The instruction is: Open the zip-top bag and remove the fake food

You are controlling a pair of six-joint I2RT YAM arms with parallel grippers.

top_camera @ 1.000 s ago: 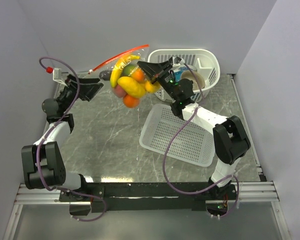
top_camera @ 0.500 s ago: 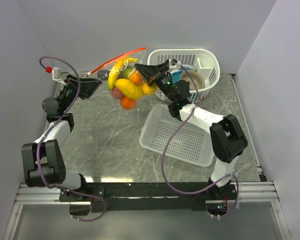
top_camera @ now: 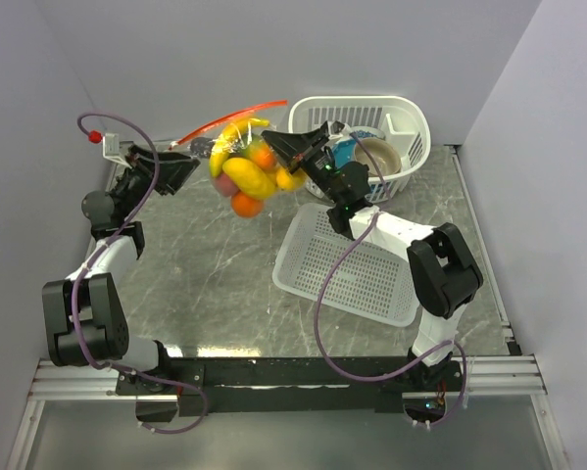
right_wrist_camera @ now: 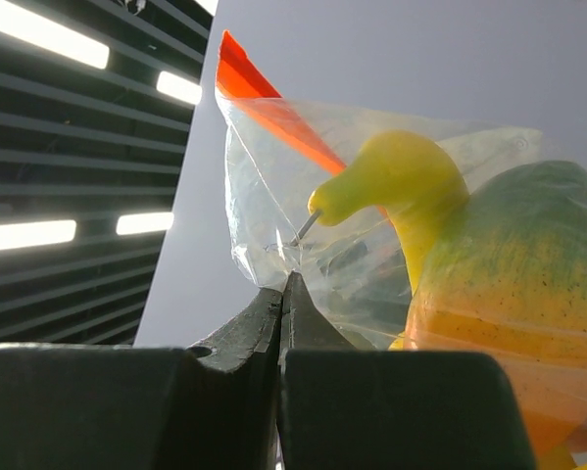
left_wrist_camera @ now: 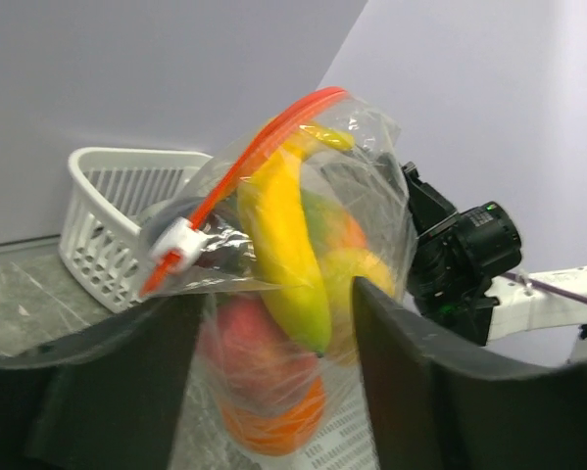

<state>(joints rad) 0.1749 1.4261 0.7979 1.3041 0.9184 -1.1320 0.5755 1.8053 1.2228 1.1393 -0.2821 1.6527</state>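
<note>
1. At the upper left of the top view, the left tool (top_camera: 180, 171) is seen released, its fingers spread wide. In its wrist view the bag is framed between them, and whether it is touched cannot be told.
2. Just to the right, in the upper middle of the frame, the zip-top bag (top_camera: 242, 162) is held up off the desk (top_camera: 205, 264). Its red zipper strip (top_camera: 229, 117) is slanted up to the right, and a white slider (left_wrist_camera: 180, 241) is seen at its lower left end.
3. The fake food (top_camera: 246, 178) is packed inside the bag: a yellow banana (left_wrist_camera: 288, 255), a reddish piece and an orange fruit at the bottom.
4. At the bag's right edge, the right tool (top_camera: 278, 147) is clenched on a fold of the clear plastic, below the strip.
5. Further right, a deep white basket (top_camera: 411, 122) holding bowls (top_camera: 376, 155) is seen at the upper right, and a flat white basket (top_camera: 352, 269) is laid below it.
</note>
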